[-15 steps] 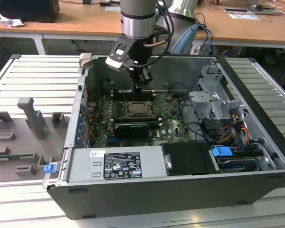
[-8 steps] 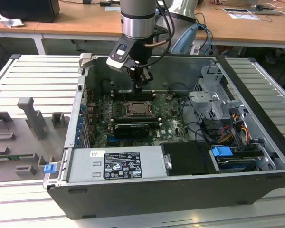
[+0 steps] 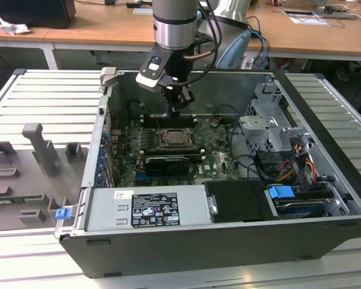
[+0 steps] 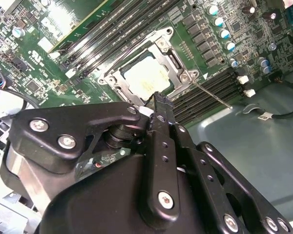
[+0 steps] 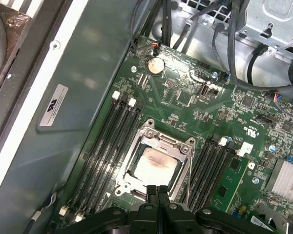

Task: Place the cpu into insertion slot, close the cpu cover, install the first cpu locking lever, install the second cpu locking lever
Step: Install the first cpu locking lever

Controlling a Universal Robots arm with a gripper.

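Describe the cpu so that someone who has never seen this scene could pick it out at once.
Inside the open computer case, find the green motherboard and look between its two banks of long black memory slots. There the silvery cpu cover frames the cpu. The cpu is the one flat, pale, dull-metal square face among dark ribbed parts.

Silver-tan cpu (image 5: 155,165), green motherboard (image 5: 185,97), black claw (image 5: 159,190)
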